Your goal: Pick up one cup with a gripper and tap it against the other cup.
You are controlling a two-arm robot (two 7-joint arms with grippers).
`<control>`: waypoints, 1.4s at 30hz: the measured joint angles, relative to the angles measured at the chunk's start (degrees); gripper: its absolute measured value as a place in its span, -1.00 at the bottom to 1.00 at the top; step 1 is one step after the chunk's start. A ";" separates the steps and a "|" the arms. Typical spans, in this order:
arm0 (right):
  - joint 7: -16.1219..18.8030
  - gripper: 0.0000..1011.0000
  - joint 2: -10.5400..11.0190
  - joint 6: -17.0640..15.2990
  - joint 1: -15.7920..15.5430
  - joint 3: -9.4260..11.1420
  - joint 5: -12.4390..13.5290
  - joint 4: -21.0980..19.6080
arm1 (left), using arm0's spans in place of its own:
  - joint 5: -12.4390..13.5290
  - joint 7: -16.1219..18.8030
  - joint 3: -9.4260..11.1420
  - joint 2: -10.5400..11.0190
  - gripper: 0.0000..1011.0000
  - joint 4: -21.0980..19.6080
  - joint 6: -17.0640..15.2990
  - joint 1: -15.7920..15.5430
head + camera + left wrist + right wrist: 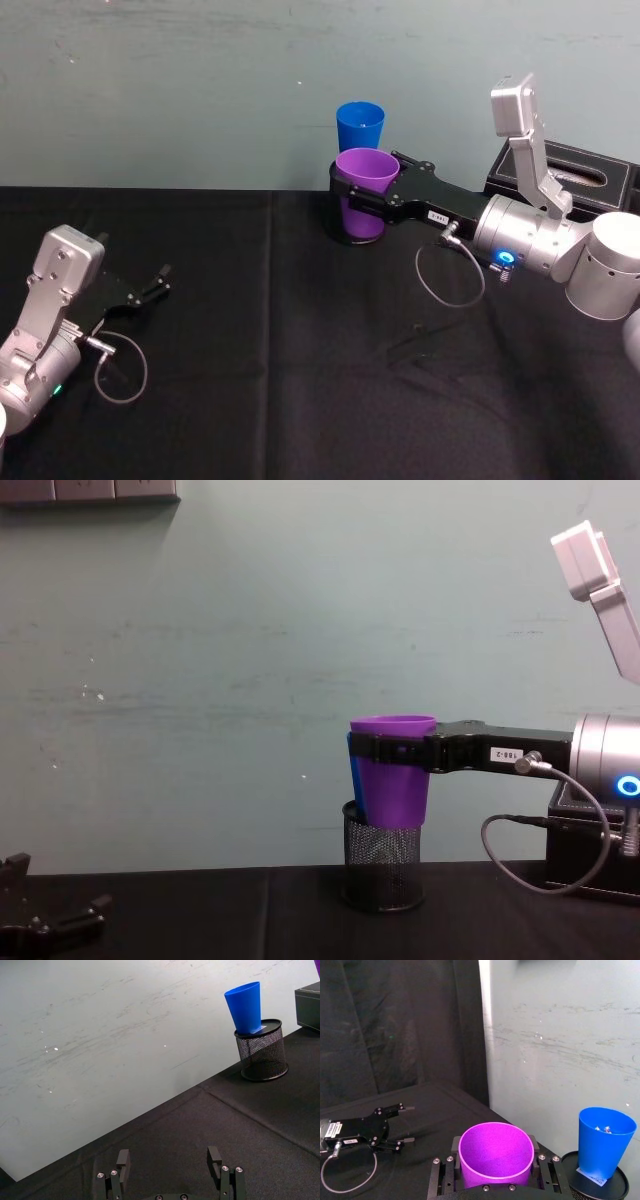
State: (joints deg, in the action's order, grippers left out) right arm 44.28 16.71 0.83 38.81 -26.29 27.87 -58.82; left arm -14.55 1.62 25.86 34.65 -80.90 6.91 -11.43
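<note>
My right gripper (368,183), the one with the white label on its black body, is shut on the purple cup (364,215) just below its rim. It holds the cup upright in the air. The blue cup (359,125) stands upright on the lid of a black wire-mesh cylinder (382,865) right behind the purple one. In the right wrist view a small gap shows between the purple cup (495,1155) and the blue cup (605,1140). In the chest view the purple cup (392,780) covers most of the blue cup (353,770). My left gripper (152,285) rests open at the near left.
A black box (580,175) sits at the back right, beside my right arm. The black cloth covers the table (300,380), and a pale wall runs close behind the cups. The right arm's cable (450,290) hangs below the wrist.
</note>
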 joint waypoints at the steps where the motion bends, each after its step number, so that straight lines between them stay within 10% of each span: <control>1: -0.12 0.49 0.12 -0.01 0.05 -0.17 0.13 -0.08 | 0.00 0.00 0.00 0.00 1.00 0.00 0.00 0.00; 42: 0.83 0.49 3.47 -0.04 -0.63 -4.48 4.36 -2.93 | 0.00 0.00 0.00 0.00 1.00 0.00 0.00 0.00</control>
State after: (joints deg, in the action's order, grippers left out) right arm 45.11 20.18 0.79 38.18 -30.78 32.23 -61.75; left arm -14.55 1.62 25.86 34.64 -80.90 6.91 -11.43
